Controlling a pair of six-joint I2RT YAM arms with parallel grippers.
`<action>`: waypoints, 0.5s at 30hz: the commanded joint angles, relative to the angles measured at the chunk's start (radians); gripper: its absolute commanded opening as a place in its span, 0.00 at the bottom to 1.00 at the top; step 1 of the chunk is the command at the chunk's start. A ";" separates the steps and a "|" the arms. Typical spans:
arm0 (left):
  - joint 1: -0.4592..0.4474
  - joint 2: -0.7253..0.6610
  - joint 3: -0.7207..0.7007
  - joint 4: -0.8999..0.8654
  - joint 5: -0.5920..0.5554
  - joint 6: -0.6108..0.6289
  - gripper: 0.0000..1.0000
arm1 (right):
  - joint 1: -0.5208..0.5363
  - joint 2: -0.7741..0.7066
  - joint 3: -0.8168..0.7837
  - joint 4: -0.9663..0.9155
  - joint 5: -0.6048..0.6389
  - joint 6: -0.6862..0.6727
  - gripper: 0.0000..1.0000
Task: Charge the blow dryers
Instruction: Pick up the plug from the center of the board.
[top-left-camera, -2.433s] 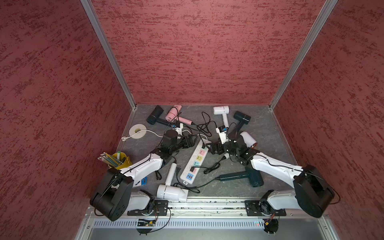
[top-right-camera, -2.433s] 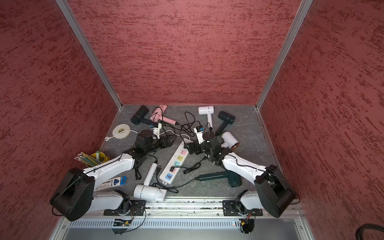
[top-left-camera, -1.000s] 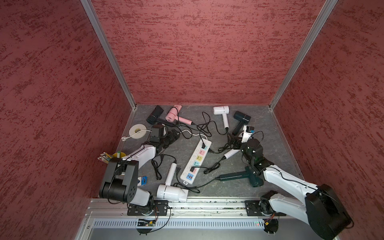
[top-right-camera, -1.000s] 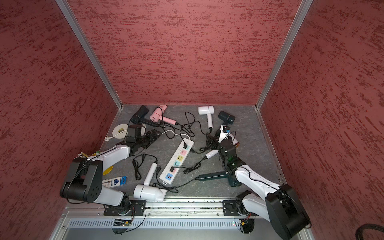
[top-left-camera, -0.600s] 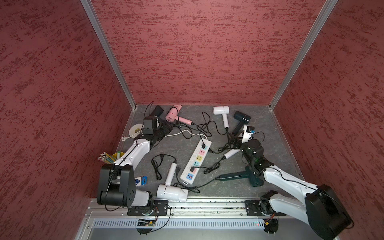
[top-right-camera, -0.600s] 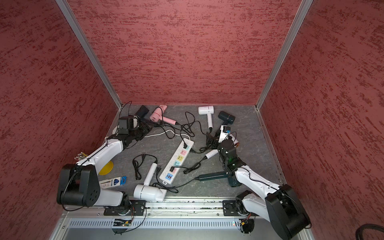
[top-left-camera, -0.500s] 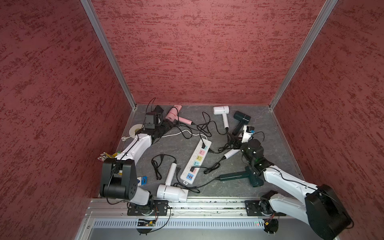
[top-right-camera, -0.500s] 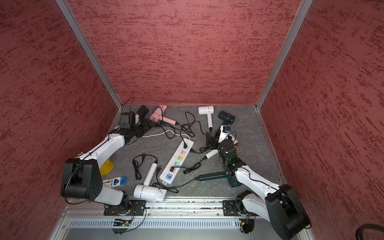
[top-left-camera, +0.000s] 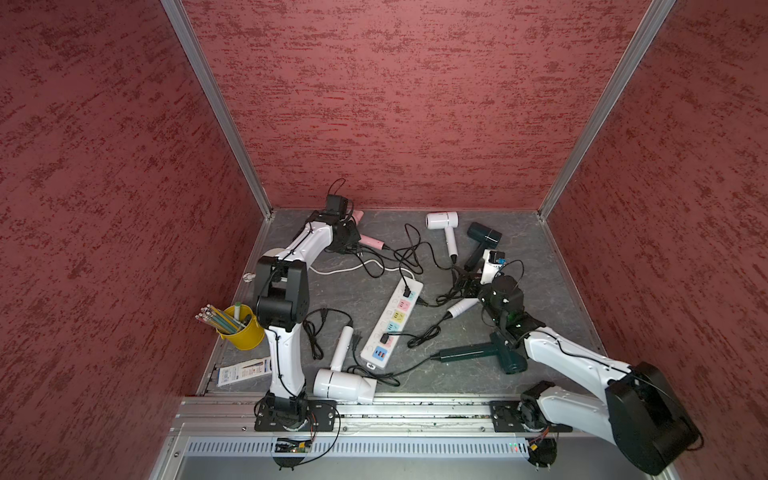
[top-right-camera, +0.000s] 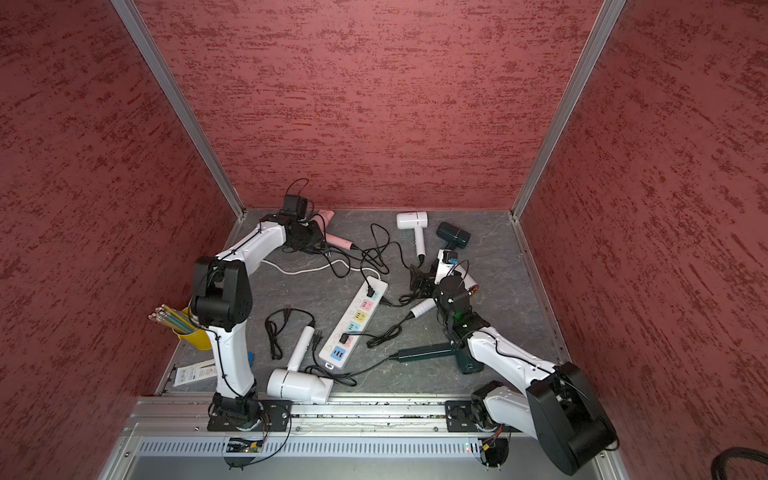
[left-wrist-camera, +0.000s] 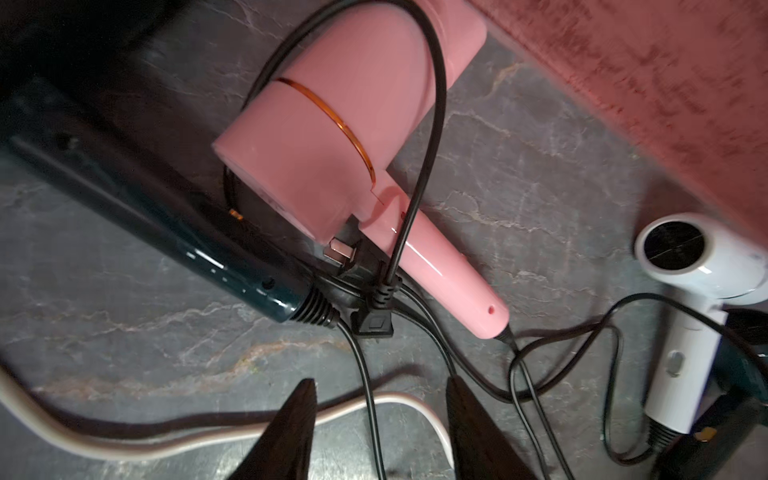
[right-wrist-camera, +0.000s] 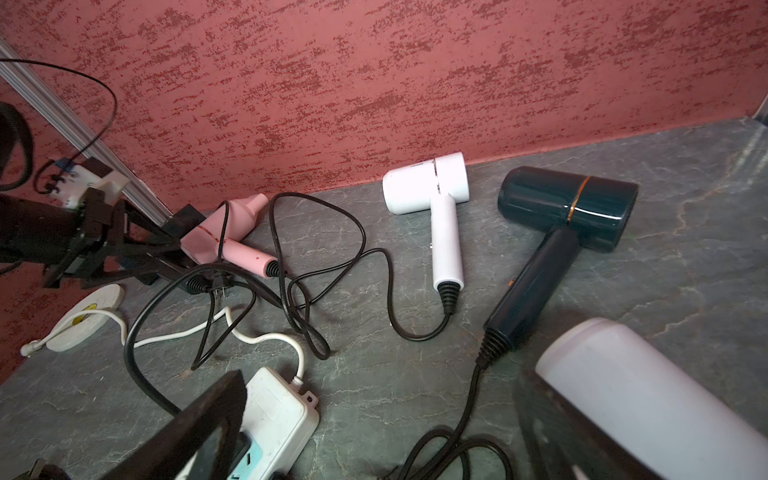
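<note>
Blow dryers lie scattered on the desk with their cords tangled. The two that matter now are the pink dryer and a dark dryer. Both sit in the far corner on the L arm's side, with their handle ends converging.

1. Key relation: a black plug lies straight ahead of the L jaws, just beyond the tips. It is wedged btwn the dark dryer's handle end and the pink handle, with cords crossing it. The pink handle's long axis runs diagonally across the line of approach.
2. L jaws: about half open, holding nothing. One black cord runs down btwn the tips without visible contact.
3. R jaws: spread wide and apparently empty. They sit by a white dryer on the far side of the power strip, well apart from the plug.
4. Nearer arm: L, by a clear margin. My judgement is that the next move is a short advance to close on the plug.
5. Writing: no brand can be read. The pink dryer shows only a gold ring. A packet at the desk edge carries print too small to read.
</note>
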 joint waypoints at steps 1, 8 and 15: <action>-0.011 0.064 0.095 -0.087 -0.048 0.030 0.47 | -0.005 0.000 0.033 -0.016 -0.016 0.008 1.00; -0.016 0.201 0.249 -0.121 -0.052 0.057 0.41 | -0.005 0.010 0.037 -0.017 -0.017 0.009 1.00; -0.026 0.285 0.339 -0.124 -0.051 0.066 0.34 | -0.004 0.020 0.042 -0.016 -0.027 0.012 1.00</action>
